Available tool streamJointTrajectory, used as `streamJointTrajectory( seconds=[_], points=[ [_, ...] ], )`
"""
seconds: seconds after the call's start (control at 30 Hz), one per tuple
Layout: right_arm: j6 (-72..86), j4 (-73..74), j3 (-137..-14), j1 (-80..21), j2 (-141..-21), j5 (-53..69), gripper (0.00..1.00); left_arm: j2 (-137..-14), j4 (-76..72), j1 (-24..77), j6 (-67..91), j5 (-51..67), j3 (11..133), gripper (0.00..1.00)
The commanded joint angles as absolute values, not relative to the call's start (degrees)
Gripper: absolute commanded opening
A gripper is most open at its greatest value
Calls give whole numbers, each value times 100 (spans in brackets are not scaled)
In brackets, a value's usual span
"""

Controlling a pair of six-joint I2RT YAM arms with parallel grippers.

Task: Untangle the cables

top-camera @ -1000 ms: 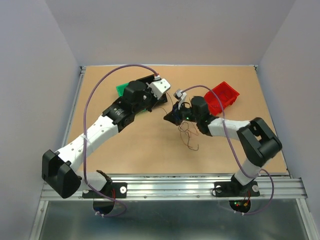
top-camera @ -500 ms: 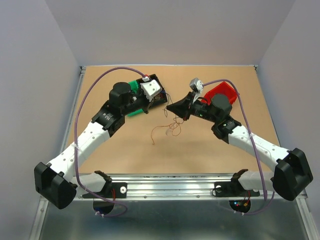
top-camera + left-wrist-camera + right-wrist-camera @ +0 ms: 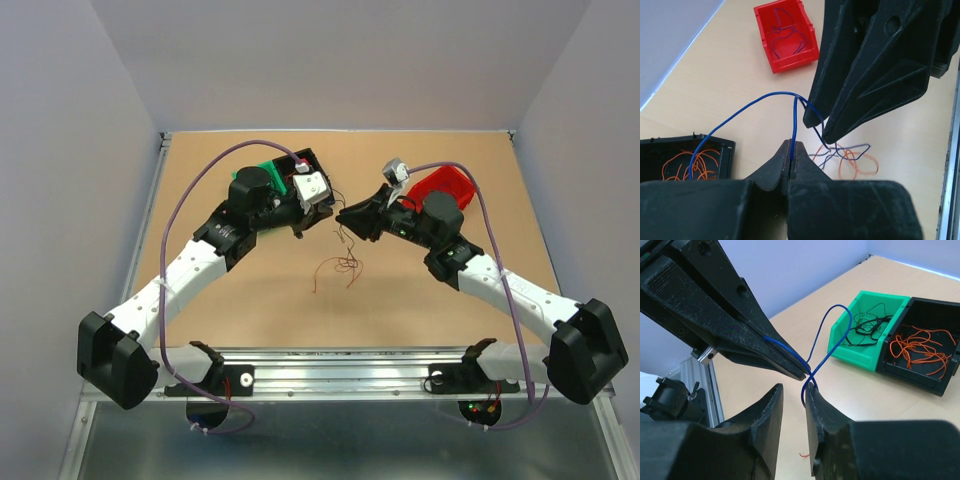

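Top view, left to right: the left arm comes in from 7 o'clock over the table (image 3: 250, 300). At 10 o'clock of the table's middle sits a green bin (image 3: 856, 347) with black cables (image 3: 867, 325) in it. A black bin (image 3: 912, 374) touches its right side and holds orange cables (image 3: 912, 346). The left claw (image 3: 791, 150) is in front of those bins, fully closed, its tips pinching one blue cable (image 3: 794, 125). From the pinch this cable rises, arcs over toward 9 o'clock in the left wrist view and drops toward the black bin; cannot tell where that end lands. Its other side runs a short way to the right claw (image 3: 792, 386), which points at the left claw nearly tip to tip, near the table's middle. The right claw is partly open, with a clear gap between its fingers (image 3: 812, 405). The blue cable hangs down into that gap, close against the inner face of one finger; cannot tell if it touches. It is not squeezed there. At 6 o'clock below the two claws, a loose tangle (image 3: 343, 265) of orange and dark cables lies flat on the table, and a strand from it runs up toward the right claw's tips. At 2 o'clock of the middle, behind the right wrist, is a red bin (image 3: 795, 57) with a few blue cables (image 3: 785, 34) inside. The right arm comes in from 5 o'clock.
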State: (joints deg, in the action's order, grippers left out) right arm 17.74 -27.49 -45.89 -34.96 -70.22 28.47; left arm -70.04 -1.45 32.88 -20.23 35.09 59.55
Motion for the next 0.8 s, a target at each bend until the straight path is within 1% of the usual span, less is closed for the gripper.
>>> streamJointTrajectory(
  seconds=[0.0,0.13,0.43,0.53,0.6,0.77],
  points=[
    [1696,-3032,-4403,-3516,-6890,2725,31,-6978,-290,3270,-1995,3858,6029,0],
    [1644,-3032,-4412,-3516,-6969,2672,34,-7031,-211,3270,-2004,4051,6082,0],
    [1459,-3041,-4289,-3516,-6917,2224,35,-7058,-53,3270,-2004,4157,6178,0],
    [1380,-3006,-4254,-3516,-6934,2171,35,-7075,-9,3270,-2013,4192,6205,0],
    [1336,-3006,-4219,-3507,-6978,2136,37,-7066,-9,3278,-2013,4219,6223,0],
    [1275,-3023,-4254,-3516,-7093,2136,37,-7163,149,3278,-2021,4350,6284,0]
  ],
)
